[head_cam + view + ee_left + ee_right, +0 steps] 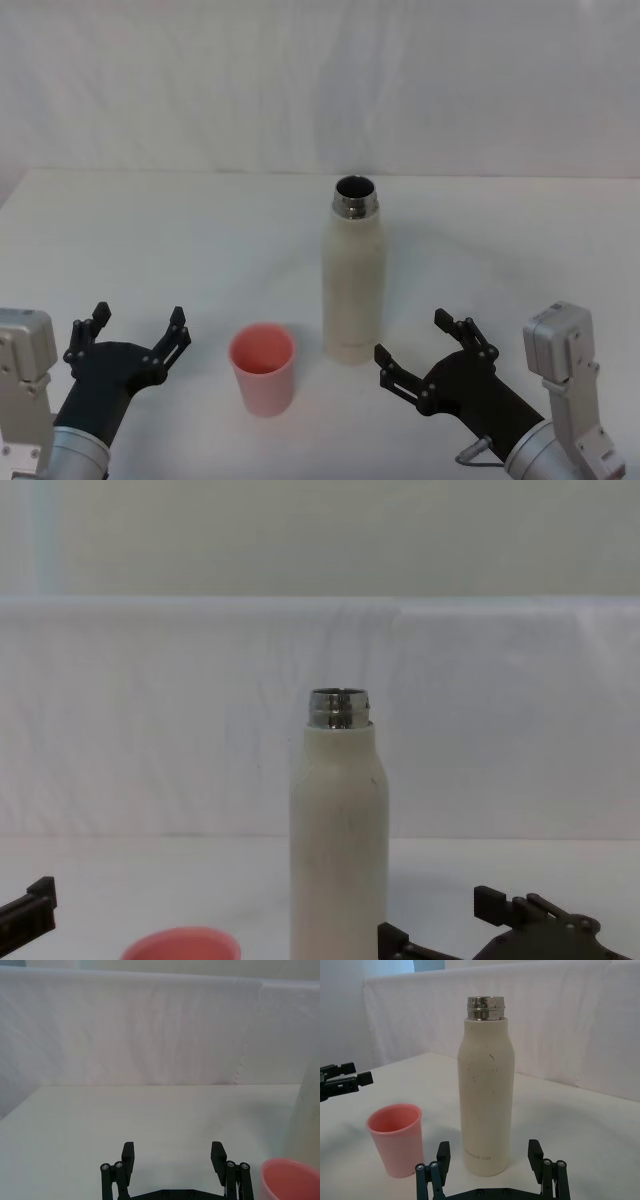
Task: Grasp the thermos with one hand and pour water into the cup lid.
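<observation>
The right tool (425, 352) sits low on the white surface (150, 230) with its jaws spread wide and empty, aimed at the thermos (354, 285) just off at its 11 o'clock, apparently lined up for a grasp around the body. The thermos stands upright, uncapped, with the pink cup lid (263, 368) close at its 8 o'clock, handy for pouring. The left tool (135, 330) rests wide open at the cup lid's 9 o'clock, seemingly idle.

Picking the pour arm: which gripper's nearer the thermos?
Right. The right gripper sits open just beside the thermos base; the left gripper, open, is beyond the cup lid.
</observation>
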